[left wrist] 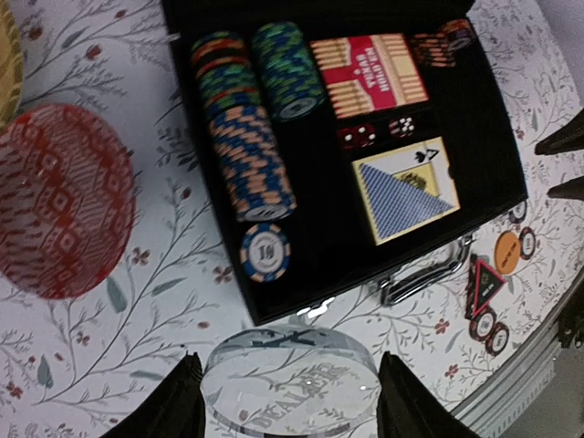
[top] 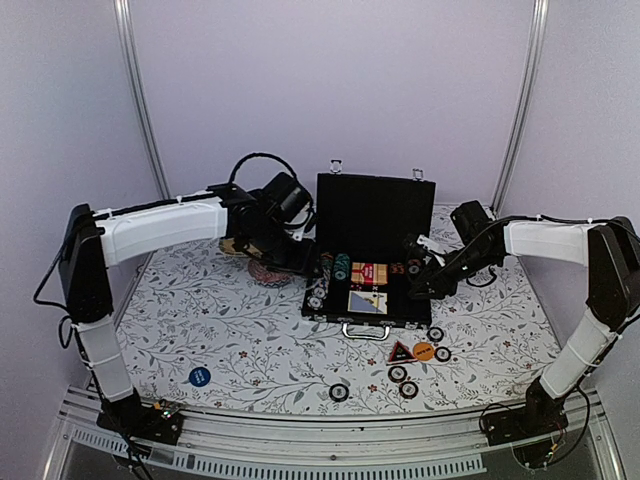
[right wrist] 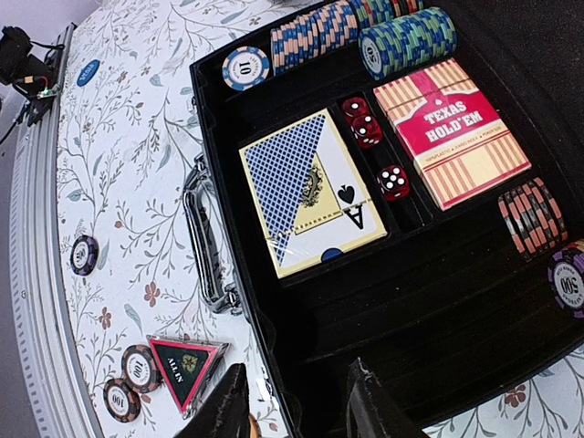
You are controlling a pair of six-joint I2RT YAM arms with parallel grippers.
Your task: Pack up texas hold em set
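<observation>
**Now the clear button waits just short of the open case**

The left gripper [left wrist: 292, 401] holds a clear round dealer button [left wrist: 290, 383] between its two fingers, flat side up. The black case [left wrist: 319, 251] lies straight ahead of this gripper with its lid up. Its near corner is just past the button. The long side of the case runs off ahead and to the right, and the silver handle [left wrist: 424, 274] is on that side.

Just inside that corner, a blue and white chip [left wrist: 265, 251] lies flat with bare black floor beside it. I think the button needs to go forward and down about there.

The right gripper [right wrist: 297, 401] hangs over the other end of the case. Its fingers are a little apart and I see nothing between them. A red triangle [right wrist: 187, 360] and loose chips [right wrist: 137, 370] lie on the worktop [right wrist: 128, 182] just beside it, so that arm is nearer to them.
</observation>
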